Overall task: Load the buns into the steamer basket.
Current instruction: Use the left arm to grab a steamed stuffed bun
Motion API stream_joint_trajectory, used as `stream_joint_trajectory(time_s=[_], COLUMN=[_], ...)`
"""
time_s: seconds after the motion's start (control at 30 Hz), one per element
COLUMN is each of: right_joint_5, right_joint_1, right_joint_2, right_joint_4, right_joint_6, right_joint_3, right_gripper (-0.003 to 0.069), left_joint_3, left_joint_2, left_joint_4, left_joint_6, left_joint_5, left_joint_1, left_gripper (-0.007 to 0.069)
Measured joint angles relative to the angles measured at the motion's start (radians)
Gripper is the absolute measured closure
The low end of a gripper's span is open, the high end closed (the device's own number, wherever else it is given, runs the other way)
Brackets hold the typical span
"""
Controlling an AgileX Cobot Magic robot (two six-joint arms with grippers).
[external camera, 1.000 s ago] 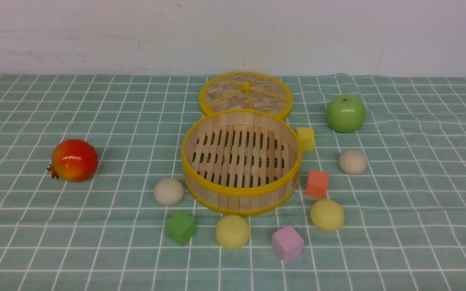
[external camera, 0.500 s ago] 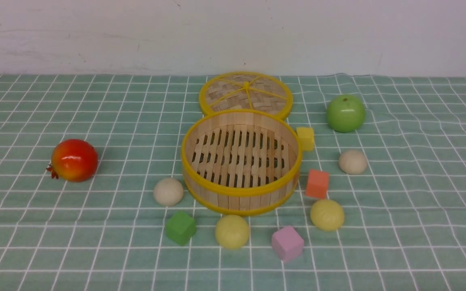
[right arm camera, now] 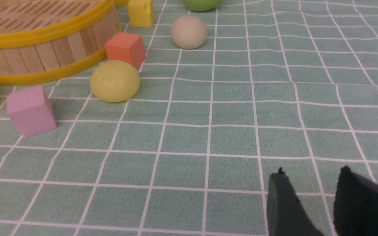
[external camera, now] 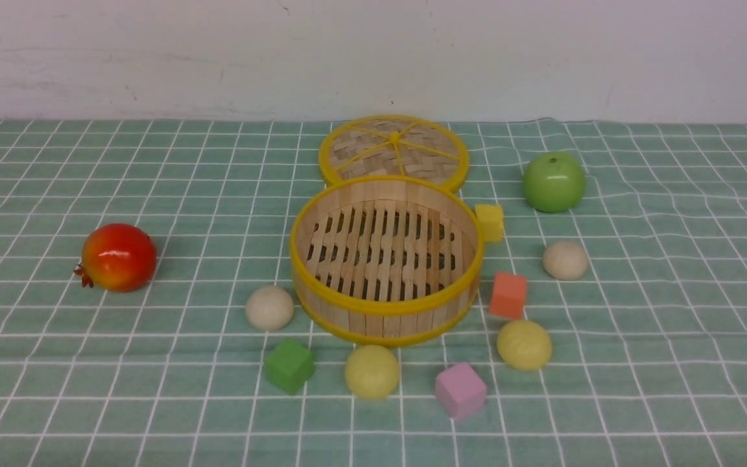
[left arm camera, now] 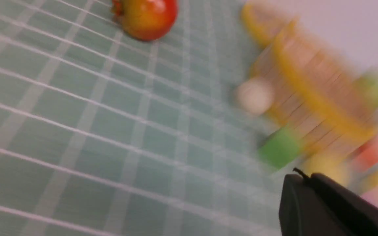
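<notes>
steamer basket (external camera: 386, 306): round, slatted bamboo
buns (external camera: 372, 372): smooth domes, around basket
cloth (external camera: 185, 389): green, white grid
wall (external camera: 373, 58): pale, behind basket
left gripper (left arm camera: 307, 178): narrow
right gripper (right arm camera: 313, 170): parted

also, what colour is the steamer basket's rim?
Yellow, on the basket's upper and lower rims; shows best in the front view.

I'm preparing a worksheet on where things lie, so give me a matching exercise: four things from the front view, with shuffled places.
1. Red fruit
2. Woven lid
3. Green apple
4. Pink cube

A. Nearest the robot
B. Left of the steamer basket
C. Right of the lid
D. Directly behind the basket

Pairs: 1-B, 2-D, 3-C, 4-A
</notes>
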Motion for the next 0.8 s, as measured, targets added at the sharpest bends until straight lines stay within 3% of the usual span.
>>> stream_joint_trajectory(time_s=[0.13, 0.2, 0.3, 0.53, 0.7, 0.8], right_joint_5=[0.0, 0.0, 0.0, 0.0, 0.0, 0.0], right_joint_1=[0.0, 0.0, 0.0, 0.0, 0.0, 0.0], right_joint_2=[0.0, 0.0, 0.0, 0.0, 0.0, 0.0], right_joint_4=[0.0, 0.0, 0.0, 0.0, 0.0, 0.0], right_joint_6=[0.0, 0.0, 0.0, 0.0, 0.0, 0.0], right_joint_3=[0.0, 0.0, 0.0, 0.0, 0.0, 0.0], right_gripper=[0.0419, 0.0419, 0.0419, 0.0419, 0.0419, 0.0419], left_joint_3=[0.0, 0.0, 0.0, 0.0, -0.061, -0.249], left_joint_2=[0.0, 0.0, 0.0, 0.0, 0.0, 0.073], left_joint_4=[-0.276, -0.315, -0.353, -0.361, -0.364, -0.313], left_joint_6=[-0.151, -0.155, -0.083, 0.183, 0.253, 0.319], left_joint_5=[-0.115, -0.146, -0.227, -0.248, -0.112, 0.101], left_joint_1=[0.0, 0.0, 0.0, 0.0, 0.0, 0.0], left_gripper=[0.0598, 0.0596, 0.0596, 0.0596, 0.0596, 0.0596])
